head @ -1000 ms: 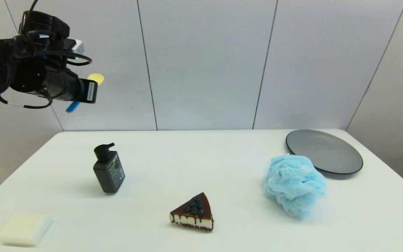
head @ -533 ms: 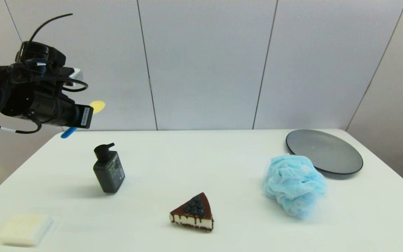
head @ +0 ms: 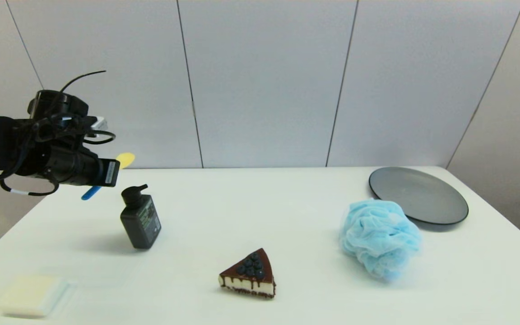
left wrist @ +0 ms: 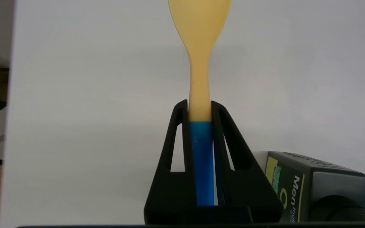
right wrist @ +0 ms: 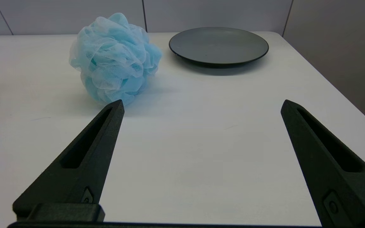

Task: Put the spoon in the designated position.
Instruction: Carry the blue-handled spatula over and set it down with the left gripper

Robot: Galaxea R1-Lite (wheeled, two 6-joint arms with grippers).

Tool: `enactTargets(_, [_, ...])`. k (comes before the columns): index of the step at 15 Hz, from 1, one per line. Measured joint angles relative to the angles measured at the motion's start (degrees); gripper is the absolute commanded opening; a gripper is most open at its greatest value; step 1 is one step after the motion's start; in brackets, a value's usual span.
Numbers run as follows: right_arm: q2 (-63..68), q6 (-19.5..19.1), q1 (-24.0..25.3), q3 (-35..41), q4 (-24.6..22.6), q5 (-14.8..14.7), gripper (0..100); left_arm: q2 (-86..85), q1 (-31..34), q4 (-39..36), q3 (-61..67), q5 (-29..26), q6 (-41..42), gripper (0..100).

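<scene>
Head view: the left gripper, clamped on the spoon, hangs above the far left corner of the table, just behind the black pump bottle. Over the last second it has come down steadily from high against the wall, so the spoon is now near bottle height but not yet touching the tabletop. Left wrist view: both fingers pinch the spoon where blue handle meets yellow neck, the bowl pointing away from the wrist over bare white table. The descent suggests placement is close; release remains to be done. The right gripper sits parked with fingers spread, facing the blue bath pouf and grey plate.
</scene>
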State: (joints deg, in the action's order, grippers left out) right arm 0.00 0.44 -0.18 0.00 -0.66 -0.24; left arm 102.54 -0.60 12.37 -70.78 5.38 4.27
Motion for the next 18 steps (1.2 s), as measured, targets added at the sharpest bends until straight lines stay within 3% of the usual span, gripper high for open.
enactTargets(10, [0.0,0.02,0.0,0.0,-0.02,-0.02,100,2.56,8.8,-0.55,6.06,-22.71,0.27,0])
enactTargets(18, [0.0,0.07,0.0,0.0,0.0,-0.02,100,4.16,11.36,-3.39,10.61,-29.93,-0.24,0])
